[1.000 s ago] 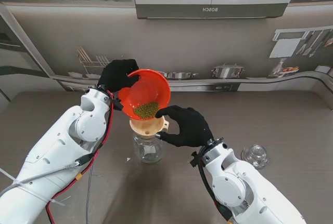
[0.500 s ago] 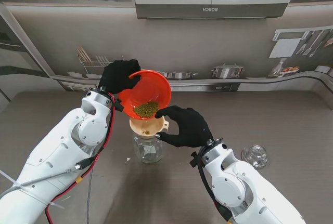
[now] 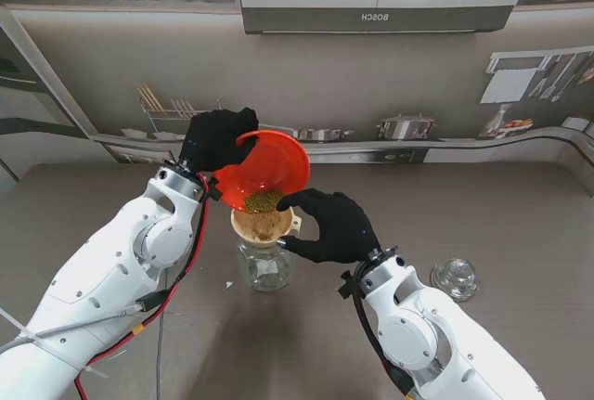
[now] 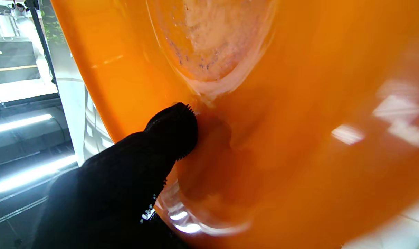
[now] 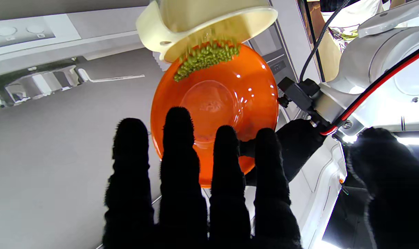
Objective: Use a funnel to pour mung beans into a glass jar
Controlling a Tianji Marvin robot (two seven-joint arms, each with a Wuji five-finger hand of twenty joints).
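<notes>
My left hand [image 3: 218, 138] is shut on the orange bowl [image 3: 269, 168] and holds it tilted steeply over the cream funnel [image 3: 264, 225]. The funnel sits in the mouth of the glass jar [image 3: 264, 268]. Mung beans [image 3: 264, 201] lie at the bowl's low lip and spill into the funnel. In the right wrist view the beans [image 5: 204, 57] stream from the bowl [image 5: 216, 103] into the funnel [image 5: 195, 20]. In the left wrist view a finger [image 4: 161, 148] presses the bowl's underside [image 4: 264, 121]. My right hand [image 3: 329, 225] is open beside the funnel's handle, fingers [image 5: 178, 166] and thumb curved into a C shape.
A glass lid [image 3: 455, 277] lies on the table to my right of the jar. A backdrop of a kitchen counter with pots and racks runs along the table's far edge [image 3: 371, 154]. My left arm's red cable [image 3: 190, 233] hangs near the jar.
The left hand has tipped the bowl further. The beans have slid to the lip and now pile up inside the funnel. The right hand has stayed in place.
</notes>
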